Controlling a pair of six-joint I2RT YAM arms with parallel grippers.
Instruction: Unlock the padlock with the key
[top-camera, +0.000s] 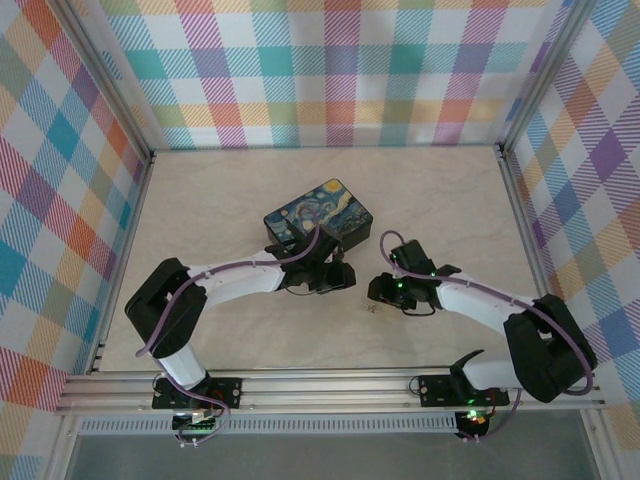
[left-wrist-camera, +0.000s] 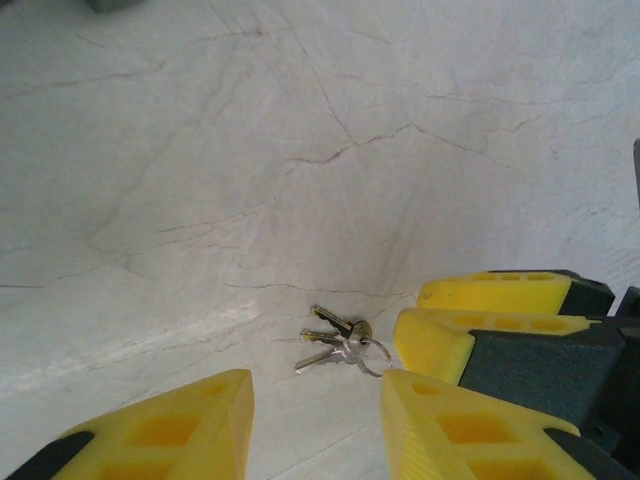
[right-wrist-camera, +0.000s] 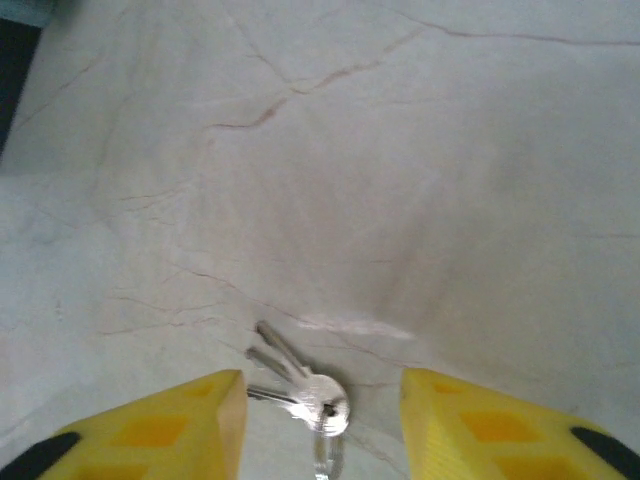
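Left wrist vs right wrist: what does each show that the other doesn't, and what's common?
Left wrist: the right arm's yellow fingers sit just right of the keys, with the left fingers open below them. Right wrist: a dark edge at the top left. Shared: the keys on their ring, lying on the marble table, ungripped, between open fingers.

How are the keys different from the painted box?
The keys are tiny; the box is far bigger. The keys are pale, shiny metal; the box is dark with a swirly blue-and-yellow lid. The keys lie nearer the arms' bases; the box sits farther back. Both rest on the pale table.
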